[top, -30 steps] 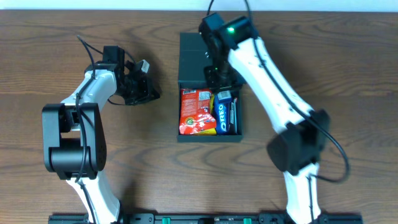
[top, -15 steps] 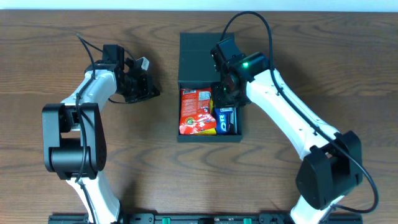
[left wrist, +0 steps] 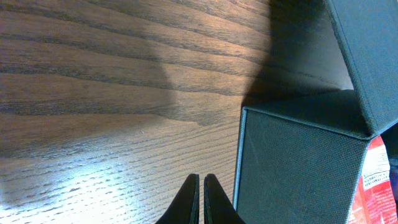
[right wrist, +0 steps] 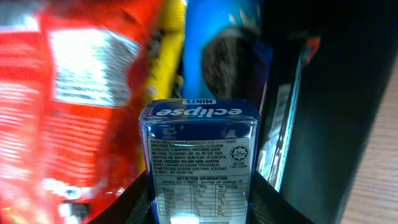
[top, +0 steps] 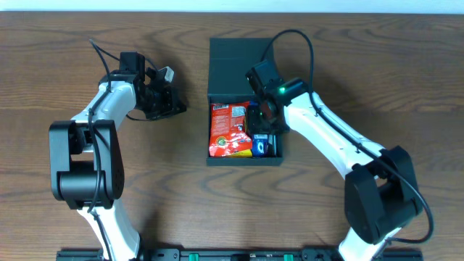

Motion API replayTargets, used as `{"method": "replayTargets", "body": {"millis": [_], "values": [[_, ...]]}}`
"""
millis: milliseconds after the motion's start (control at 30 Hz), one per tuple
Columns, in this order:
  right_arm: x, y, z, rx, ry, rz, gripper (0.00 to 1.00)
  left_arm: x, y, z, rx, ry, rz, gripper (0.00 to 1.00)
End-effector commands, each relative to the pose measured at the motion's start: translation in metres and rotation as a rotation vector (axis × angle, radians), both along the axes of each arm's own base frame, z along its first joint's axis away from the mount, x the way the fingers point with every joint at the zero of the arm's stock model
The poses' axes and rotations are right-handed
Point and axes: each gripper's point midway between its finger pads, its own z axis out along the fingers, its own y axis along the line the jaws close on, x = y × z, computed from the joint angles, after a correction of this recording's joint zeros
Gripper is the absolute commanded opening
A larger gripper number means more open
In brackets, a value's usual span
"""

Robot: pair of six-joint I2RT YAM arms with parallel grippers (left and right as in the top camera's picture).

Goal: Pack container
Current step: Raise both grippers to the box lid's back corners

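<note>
Container sits at the middle of the table, its lid swung open and lying flat on the far side. Inside we see a red packet filling the left half and an Oreo pack just right of the middle. The right wrist view also shows a strip of a yellow packet between them.

We judge the step in hand to be placing one more item. The right gripper is clamped on a mint tin, a finger on each side of it. It is poised over the right half of the open box, above the Oreo pack and close to the right wall. From these views we cannot tell whether the tin already touches what lies beneath it.

The left gripper is off to the left of the container, apart from it, with its fingers pressed together and nothing between them. Its camera looks across bare wood at the box's left wall.

For the next move, we think the tin needs to go down onto the Oreo pack until that bears it. Only then should the fingers part, followed by a straight lift so they do not drag the tin or the Oreo pack out. The right wall is near, so we would watch the clearance on that side. With the lid open, we expect closing it remains to be done once the items are settled, and the idle left arm looks well placed to steady the box.
</note>
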Motion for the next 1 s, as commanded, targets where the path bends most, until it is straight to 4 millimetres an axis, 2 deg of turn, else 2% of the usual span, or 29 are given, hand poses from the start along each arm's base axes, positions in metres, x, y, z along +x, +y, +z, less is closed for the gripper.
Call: {"method": "replayTargets", "body": {"millis": [0, 33, 67, 100, 167, 233, 267, 333, 500, 533, 567, 600, 667, 733, 800, 967], "values": [[-0.004, -0.001, -0.004, 0.001, 0.013, -0.001, 0.11, 0.001, -0.001, 0.009, -0.005, -0.018, -0.006, 0.06], [-0.002, 0.0, -0.004, 0.002, 0.005, 0.013, 0.39, 0.0, -0.001, 0.009, -0.005, -0.017, -0.006, 0.06], [-0.001, 0.001, -0.003, 0.004, -0.001, 0.022, 0.62, 0.0, -0.001, 0.009, -0.005, -0.016, -0.006, 0.06], [-0.001, 0.001, -0.003, 0.004, -0.002, 0.021, 0.77, 0.0, -0.001, 0.009, -0.005, -0.016, -0.006, 0.06], [-0.001, 0.001, -0.003, 0.004, -0.001, 0.021, 0.79, 0.0, -0.001, 0.009, -0.006, -0.015, -0.006, 0.06], [0.001, 0.001, 0.001, 0.008, -0.009, 0.019, 0.88, 0.0, -0.001, 0.009, -0.005, -0.015, -0.006, 0.06], [0.004, 0.001, 0.008, 0.013, -0.024, 0.028, 0.88, 0.0, -0.001, 0.009, -0.005, -0.014, -0.006, 0.06], [0.009, 0.001, 0.02, 0.021, -0.044, 0.026, 0.83, 0.0, -0.001, 0.01, -0.005, -0.013, -0.006, 0.06], [0.034, -0.001, 0.076, 0.059, -0.18, 0.049, 0.67, 0.007, -0.001, 0.019, -0.006, -0.03, -0.006, 0.06], [0.04, -0.003, 0.088, 0.061, -0.218, 0.045, 0.53, 0.009, -0.001, 0.022, -0.006, -0.034, -0.007, 0.06], [0.05, -0.011, 0.106, 0.053, -0.277, 0.023, 0.22, 0.011, -0.002, 0.025, -0.007, -0.041, -0.009, 0.06], [0.056, -0.016, 0.116, 0.049, -0.314, 0.009, 0.02, 0.013, -0.003, 0.028, -0.016, -0.049, -0.013, 0.06], [0.069, -0.028, 0.13, 0.056, -0.373, 0.002, 0.01, 0.017, -0.01, 0.036, -0.05, -0.074, -0.03, 0.06], [0.081, -0.053, 0.129, 0.057, -0.374, -0.059, 0.01, 0.024, -0.018, 0.047, -0.091, -0.116, -0.048, 0.06], [0.088, -0.068, 0.119, 0.092, -0.334, -0.097, 0.01, 0.032, -0.024, 0.056, -0.136, -0.149, -0.043, 0.06], [0.112, -0.091, 0.061, 0.271, -0.164, -0.179, 0.01, 0.048, -0.018, 0.052, -0.116, -0.124, 0.076, 0.06]]}}
